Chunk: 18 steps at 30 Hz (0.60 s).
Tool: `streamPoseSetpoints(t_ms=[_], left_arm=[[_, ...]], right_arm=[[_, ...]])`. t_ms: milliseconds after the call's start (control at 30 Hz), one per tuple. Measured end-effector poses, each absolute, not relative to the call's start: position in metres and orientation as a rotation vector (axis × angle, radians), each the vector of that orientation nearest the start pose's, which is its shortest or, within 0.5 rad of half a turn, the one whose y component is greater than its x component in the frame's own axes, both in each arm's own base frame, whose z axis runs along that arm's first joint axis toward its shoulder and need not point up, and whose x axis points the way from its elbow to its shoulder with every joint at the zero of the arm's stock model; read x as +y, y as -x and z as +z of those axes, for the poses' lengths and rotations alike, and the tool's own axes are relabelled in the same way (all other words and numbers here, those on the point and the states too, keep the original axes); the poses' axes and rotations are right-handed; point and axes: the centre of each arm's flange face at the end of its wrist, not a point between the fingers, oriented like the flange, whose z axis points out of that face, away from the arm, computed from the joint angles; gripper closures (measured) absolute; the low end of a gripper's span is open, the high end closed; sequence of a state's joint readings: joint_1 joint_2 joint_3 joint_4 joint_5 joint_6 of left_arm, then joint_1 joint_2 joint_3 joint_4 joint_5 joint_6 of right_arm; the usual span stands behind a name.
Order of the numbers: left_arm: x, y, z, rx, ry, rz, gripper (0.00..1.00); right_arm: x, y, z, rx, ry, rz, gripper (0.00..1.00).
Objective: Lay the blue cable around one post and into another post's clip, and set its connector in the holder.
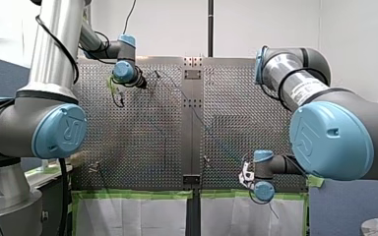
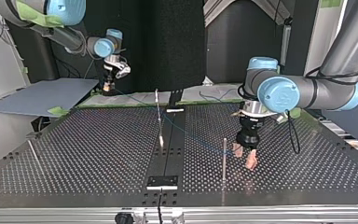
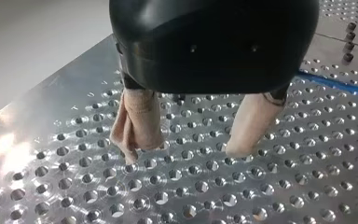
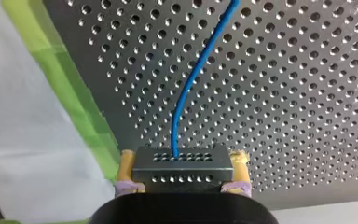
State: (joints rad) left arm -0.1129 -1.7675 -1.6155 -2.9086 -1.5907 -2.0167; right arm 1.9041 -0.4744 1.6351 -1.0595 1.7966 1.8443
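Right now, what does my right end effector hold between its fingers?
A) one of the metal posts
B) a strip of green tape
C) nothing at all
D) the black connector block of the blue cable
D: in the right wrist view the black connector block sits clamped in my right end effector, with the blue cable running out of it over the perforated table.

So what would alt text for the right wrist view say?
My right gripper clamps a dark connector between its yellow pads. A blue cable runs from the connector out over the perforated table, whose edge is lined with green tape.
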Motion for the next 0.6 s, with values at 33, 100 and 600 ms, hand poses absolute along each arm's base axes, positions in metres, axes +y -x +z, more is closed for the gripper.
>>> streamPoseSetpoints(t_ms=[33,100,600], left_arm=[[-0.194,-0.544,0.385,1.570,0.280,-0.421,0.00],[-0.194,-0.544,0.385,1.570,0.281,-0.420,0.00],[-0.194,-0.544,0.385,1.571,0.280,-0.421,0.00]], right_arm=[[-0.554,-0.309,-0.116,-1.419,-1.230,1.414,0.39],[-0.559,-0.310,-0.121,-1.404,-1.218,1.423,0.39],[-0.552,-0.307,-0.189,-1.363,-1.213,1.415,0.39]])
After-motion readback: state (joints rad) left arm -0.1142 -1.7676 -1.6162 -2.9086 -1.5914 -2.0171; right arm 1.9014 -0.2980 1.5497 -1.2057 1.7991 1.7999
